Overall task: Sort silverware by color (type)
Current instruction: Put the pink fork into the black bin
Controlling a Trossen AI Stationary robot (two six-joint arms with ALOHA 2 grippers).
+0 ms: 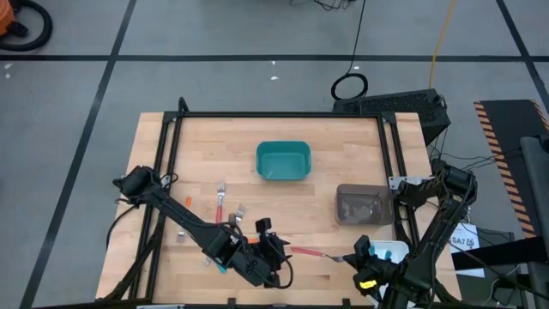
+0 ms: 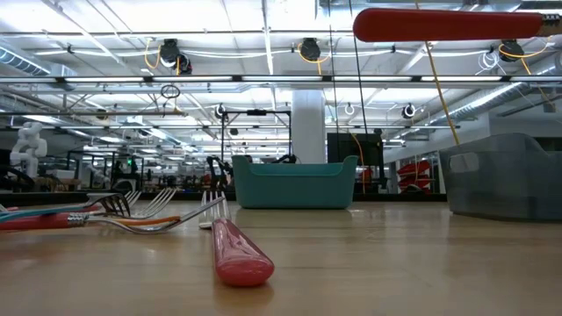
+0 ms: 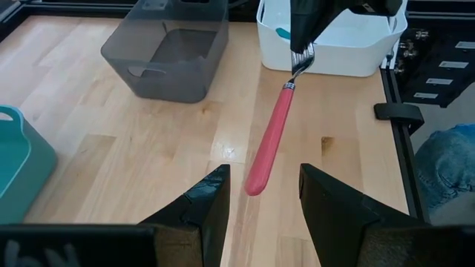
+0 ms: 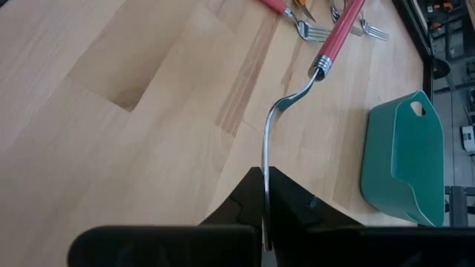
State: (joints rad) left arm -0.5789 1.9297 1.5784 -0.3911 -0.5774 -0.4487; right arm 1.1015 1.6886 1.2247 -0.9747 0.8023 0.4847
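A red-handled fork (image 1: 304, 252) hangs in the air near the table's front edge. My right gripper (image 1: 354, 256) is shut on its metal end. My left gripper (image 3: 263, 172) is open; its fingers stand on either side of the handle's free end (image 3: 254, 182), a gap showing on both sides. In the low view the red handle (image 2: 448, 25) shows high above the table. More silverware lies flat on the left part of the table: a red-handled fork (image 1: 220, 202), another fork (image 1: 239, 212) and a teal-handled one (image 1: 221, 267). My right gripper pinches the fork's tine end (image 4: 266, 159) between its two fingers, which hide the tips of the tines. The fingers come from the table's right, slanting down, in line with the fork. The fork is lifted clear, about level, its handle (image 4: 338, 37) pointing toward the left gripper.
A teal bin (image 1: 283, 160) stands at the table's middle far side and a grey bin (image 1: 363, 204) to its right. A white bin (image 3: 334, 44) sits at the front right, behind the right gripper. Bare wood lies between the bins and the forks.
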